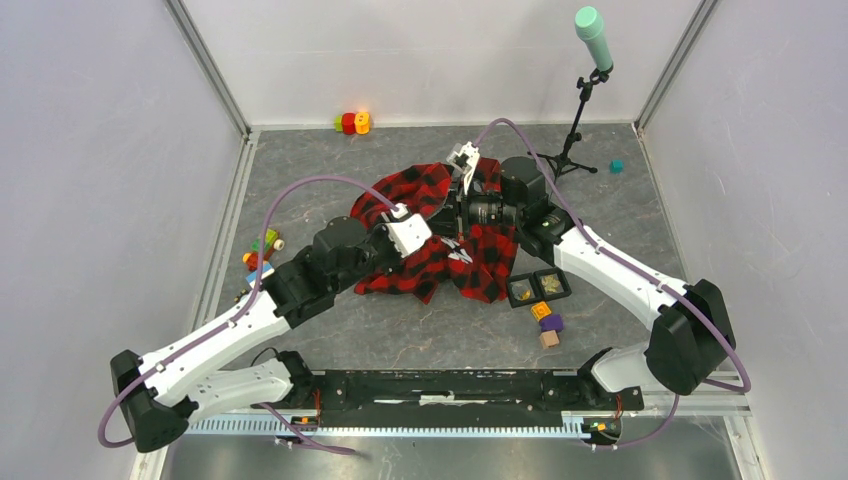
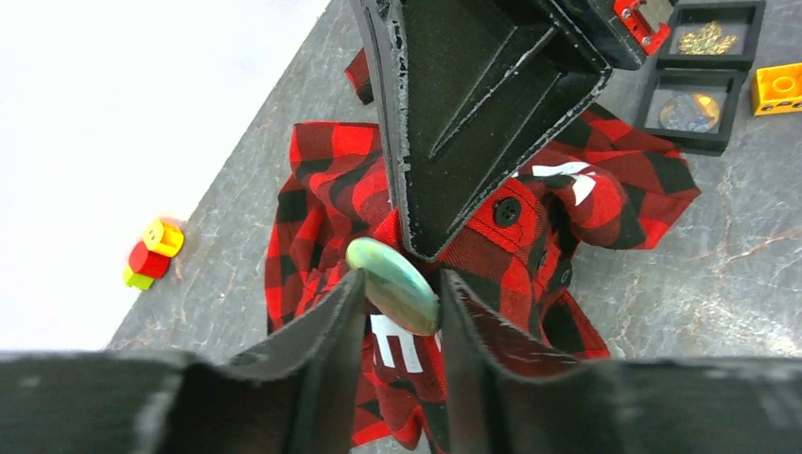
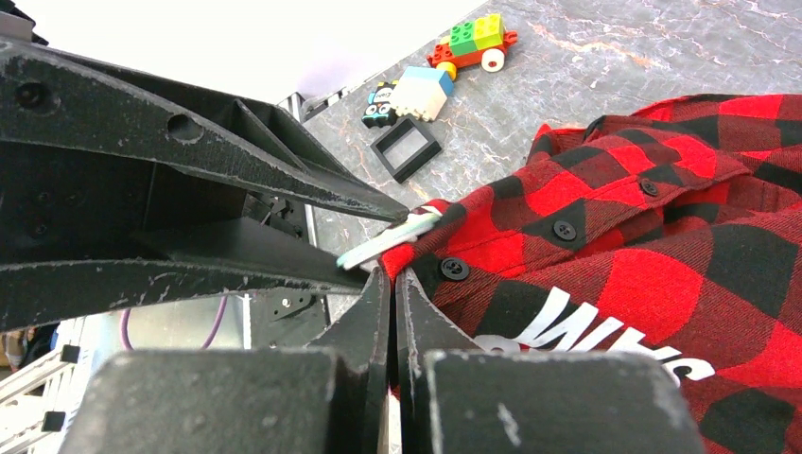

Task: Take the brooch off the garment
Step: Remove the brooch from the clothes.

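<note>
At the far left of the surface (image 1: 400,340), a scatter of toy blocks (image 1: 262,252) lay well apart from the work. From that side the left gripper (image 2: 401,301) reached in over the garment (image 2: 326,189), a red-and-black check flannel shirt bunched in a loose heap mid-table. The brooch (image 2: 392,284), a smooth oval stone of pale grey-green, sat on the button placket just above the white lettering. It lay between the left gripper's fingers, which were still closing around it, one on each side.

Just right of the brooch, the right gripper (image 3: 392,284) was clenched tight, its tip pressed to the red cloth beside a black button. I couldn't tell whether a fold was nipped inside. Further right, near the shirt's hem, stood two small black trays (image 1: 538,288).

To my eye the stone would be hard, light and slippery, easy to squirt out of a pinch, so a hold across its rim or flat faces seemed soundest. The flannel was soft and would lift with the pin, so it needed pinning down close by. The clasp was hidden behind the stone.
</note>
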You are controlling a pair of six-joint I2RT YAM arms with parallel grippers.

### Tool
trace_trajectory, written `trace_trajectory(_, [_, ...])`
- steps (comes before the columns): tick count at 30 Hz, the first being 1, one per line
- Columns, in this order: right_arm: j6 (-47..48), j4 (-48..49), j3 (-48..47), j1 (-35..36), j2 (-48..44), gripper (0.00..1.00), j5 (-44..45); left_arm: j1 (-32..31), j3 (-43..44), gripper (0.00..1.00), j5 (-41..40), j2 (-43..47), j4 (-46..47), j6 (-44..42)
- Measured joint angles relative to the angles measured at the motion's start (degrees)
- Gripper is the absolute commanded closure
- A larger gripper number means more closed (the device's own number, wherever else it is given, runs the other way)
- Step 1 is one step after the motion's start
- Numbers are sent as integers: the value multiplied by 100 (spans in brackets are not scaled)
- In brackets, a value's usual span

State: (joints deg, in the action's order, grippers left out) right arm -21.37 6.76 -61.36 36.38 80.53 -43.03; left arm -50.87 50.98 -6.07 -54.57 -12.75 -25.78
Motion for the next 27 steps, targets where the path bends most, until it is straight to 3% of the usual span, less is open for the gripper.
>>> trace_trajectory(12, [219,-258,0,0,-46,100,221,7,232,98,-415,-20,-131,522])
trace_trajectory(18, [334,-258,17,39,-46,100,260,372,216,98,-396,114,-17,1462])
trace_trajectory(27, [341,4,216,111,-48,100,260,1362,-479,98,892,144,1040,3327])
